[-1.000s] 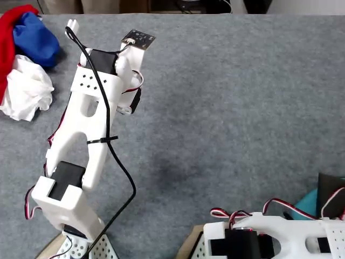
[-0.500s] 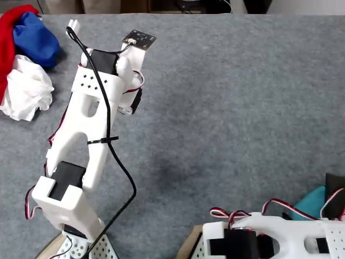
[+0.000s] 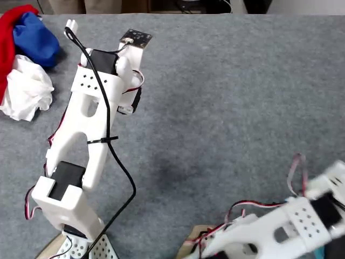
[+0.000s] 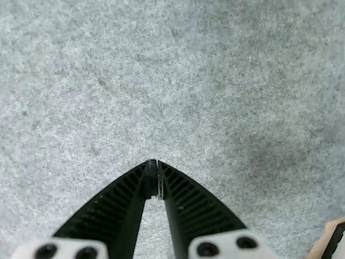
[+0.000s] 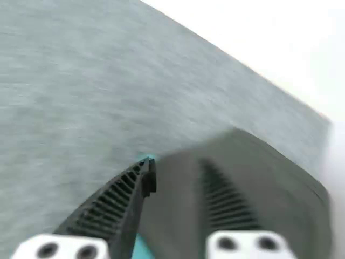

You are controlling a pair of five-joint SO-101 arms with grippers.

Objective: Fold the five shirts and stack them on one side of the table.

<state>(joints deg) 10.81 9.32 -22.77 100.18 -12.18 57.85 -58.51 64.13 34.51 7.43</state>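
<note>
Your left gripper (image 4: pixel 152 163) is fully closed. Its two black ribbed fingers (image 4: pixel 116 208) meet at the tips with nothing between them, and it points down at bare grey table (image 3: pixel 232 108).

From above, your left arm (image 3: pixel 89 124) rises from its base at seven o'clock and stretches toward eleven o'clock, ending a little short of the far edge. A black cable (image 3: pixel 110 145) runs along its length.

Two of the shirts, the black and the teal, are folded and stacked. The other three lie in a loose heap at the ten o'clock corner of the table, well apart from your left arm's tip:
- The red shirt (image 3: pixel 7 33) is at the outer edge of the heap.
- The blue shirt (image 3: pixel 35 38) is bunched against the red one, on the side toward the table's middle.
- The white shirt (image 3: pixel 24 89) is crumpled just below both, toward eight o'clock, and touches the red one.

Your right arm (image 3: pixel 280 232) sits low at five o'clock, by the near edge. For your right gripper (image 5: pixel 161 175), you cannot tell whether it has a grip on anything. The folded black shirt lies behind its fingers. Teal cloth (image 5: pixel 141 249) shows at its tip and again close under its body. From above, a sliver of the same teal peeks out at the five o'clock corner beneath the arm.
</note>
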